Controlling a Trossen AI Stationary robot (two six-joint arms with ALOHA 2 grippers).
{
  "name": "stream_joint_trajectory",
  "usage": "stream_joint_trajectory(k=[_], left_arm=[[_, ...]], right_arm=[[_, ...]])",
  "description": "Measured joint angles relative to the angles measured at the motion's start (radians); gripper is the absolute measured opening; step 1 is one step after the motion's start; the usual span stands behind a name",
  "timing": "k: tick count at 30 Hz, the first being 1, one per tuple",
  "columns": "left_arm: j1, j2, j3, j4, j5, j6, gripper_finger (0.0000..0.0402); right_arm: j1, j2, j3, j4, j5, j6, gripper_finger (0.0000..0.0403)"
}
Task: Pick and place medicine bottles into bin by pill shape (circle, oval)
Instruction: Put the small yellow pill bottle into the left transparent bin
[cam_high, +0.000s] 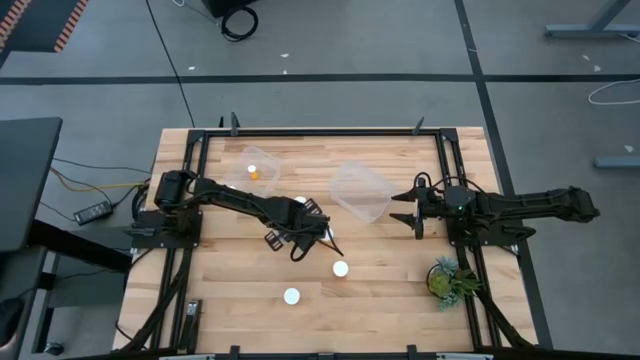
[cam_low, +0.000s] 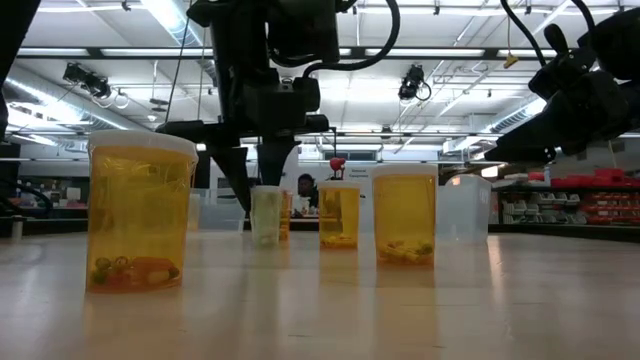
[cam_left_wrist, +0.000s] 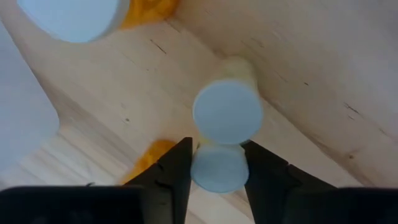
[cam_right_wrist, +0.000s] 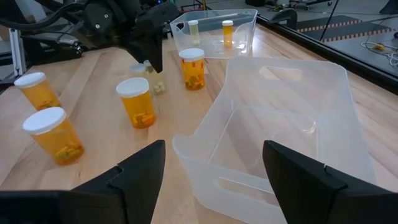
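Note:
Several orange medicine bottles with white caps stand on the wooden table: two nearer the front (cam_high: 341, 268) (cam_high: 291, 296), others by my left gripper (cam_high: 300, 225). My left gripper points down at mid-table, its fingers on either side of a small white cap (cam_left_wrist: 217, 168); a pale bottle (cam_left_wrist: 227, 112) stands just beyond it. In the low view my left gripper (cam_low: 262, 185) stands over the pale bottle (cam_low: 266, 215). My right gripper (cam_right_wrist: 214, 168) is open and empty beside a clear bin (cam_right_wrist: 280, 143). My left gripper has the white cap (cam_left_wrist: 198, 171) of a small bottle between its two fingers, which come from above and point down. The bottle's body shows below the cap. Whether it is off the table I cannot tell.
A second clear bin (cam_high: 255, 165) at the far left holds two small bottles (cam_right_wrist: 227, 31). The clear bin (cam_high: 360, 190) near my right gripper has nothing in it. A green potted plant (cam_high: 450, 280) stands at the right front. Black frame rails run along the table's sides.

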Motion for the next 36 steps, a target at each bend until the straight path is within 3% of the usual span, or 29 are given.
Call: stream_joint_trajectory(k=[6,18,36], left_arm=[[0.001,0.000,0.000,-0.015,0.000,-0.131,0.0134],[0.007,-0.012,0.000,-0.210,0.002,-0.331,0.0125],[0.187,-0.251,0.001,-0.327,-0.083,-0.506,0.0136]], right_arm=[[0.000,0.000,0.000,0.000,0.000,0.000,0.0276],[0.000,0.000,0.000,-0.001,0.000,0.000,0.0276],[0.000,0.001,0.000,0.000,0.000,0.000,0.0276]])
